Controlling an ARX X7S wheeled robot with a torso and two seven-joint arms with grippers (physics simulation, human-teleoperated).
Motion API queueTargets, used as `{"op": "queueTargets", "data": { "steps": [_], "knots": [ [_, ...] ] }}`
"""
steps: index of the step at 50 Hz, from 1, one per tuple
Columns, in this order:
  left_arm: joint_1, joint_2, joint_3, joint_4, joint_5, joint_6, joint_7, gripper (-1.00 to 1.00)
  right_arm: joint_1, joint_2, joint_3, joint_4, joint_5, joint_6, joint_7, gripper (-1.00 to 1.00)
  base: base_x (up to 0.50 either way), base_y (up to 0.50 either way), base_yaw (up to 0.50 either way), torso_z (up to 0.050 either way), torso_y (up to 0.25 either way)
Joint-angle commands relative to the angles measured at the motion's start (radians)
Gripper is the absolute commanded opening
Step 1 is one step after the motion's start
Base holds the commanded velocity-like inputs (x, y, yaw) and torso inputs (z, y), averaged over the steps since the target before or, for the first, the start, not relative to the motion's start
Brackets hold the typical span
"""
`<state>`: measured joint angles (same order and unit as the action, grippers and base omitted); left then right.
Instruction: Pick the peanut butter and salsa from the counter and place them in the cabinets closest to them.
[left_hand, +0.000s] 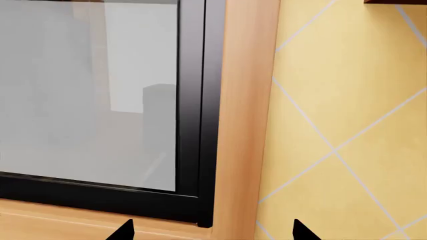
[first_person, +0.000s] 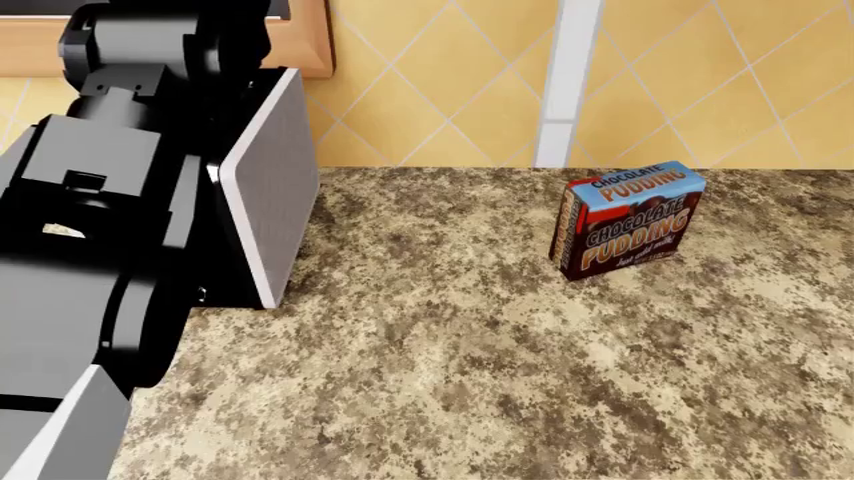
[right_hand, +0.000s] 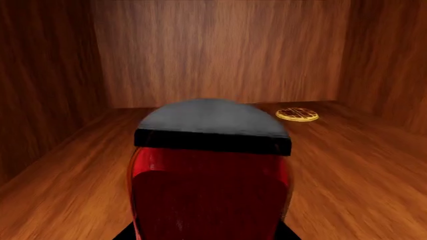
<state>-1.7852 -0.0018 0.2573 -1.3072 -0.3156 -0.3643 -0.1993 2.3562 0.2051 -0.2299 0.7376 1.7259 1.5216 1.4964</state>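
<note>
In the right wrist view the salsa (right_hand: 210, 190), a red jar with a dark lid, stands upright inside a wooden cabinet (right_hand: 220, 55). My right gripper (right_hand: 207, 235) is shut on the jar, one dark fingertip showing on each side of its base. My left gripper (left_hand: 213, 232) is open and holds nothing. It faces a black-framed glass pane (left_hand: 87, 95) in a wooden surround. The speckled counter (first_person: 441, 350) fills the head view, where my left arm (first_person: 120, 230) rises at the left. The peanut butter is out of view.
A chocolate pudding box (first_person: 627, 220) stands on the counter near the yellow tiled wall (first_person: 441, 90). A small round golden disc (right_hand: 297, 114) lies at the back of the cabinet floor. The cabinet's side walls stand well clear of the jar on both sides.
</note>
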Motion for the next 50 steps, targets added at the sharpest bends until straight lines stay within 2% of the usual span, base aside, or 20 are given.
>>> {"op": "queueTargets", "data": {
  "steps": [1,15,16,33,50],
  "knots": [
    [0.005,0.0,0.02,-0.001,-0.016,0.002,-0.003,1.0,-0.053,0.02,-0.033,0.097,-0.083,0.008,-0.077,-1.0,0.0,0.0,0.0,0.0,0.0],
    [0.011,0.0,0.041,-0.001,-0.034,0.007,-0.007,1.0,-0.153,0.053,-0.081,0.094,-0.083,-0.002,-0.085,-1.0,0.0,0.0,0.0,0.0,0.0],
    [0.012,0.0,0.043,-0.001,-0.036,0.008,-0.007,1.0,-0.157,0.054,-0.087,0.092,-0.084,-0.001,-0.09,1.0,0.0,0.0,0.0,0.0,0.0],
    [0.018,0.0,0.038,-0.001,-0.024,0.016,-0.004,1.0,-0.154,0.076,-0.125,0.068,-0.07,-0.02,-0.107,1.0,0.0,0.0,0.0,0.0,0.0],
    [0.011,0.0,0.067,0.0,-0.046,0.016,-0.003,1.0,-0.063,0.092,-0.226,-0.022,-0.203,-0.072,-0.268,1.0,0.0,0.0,0.0,0.0,0.0]
  ]
}}
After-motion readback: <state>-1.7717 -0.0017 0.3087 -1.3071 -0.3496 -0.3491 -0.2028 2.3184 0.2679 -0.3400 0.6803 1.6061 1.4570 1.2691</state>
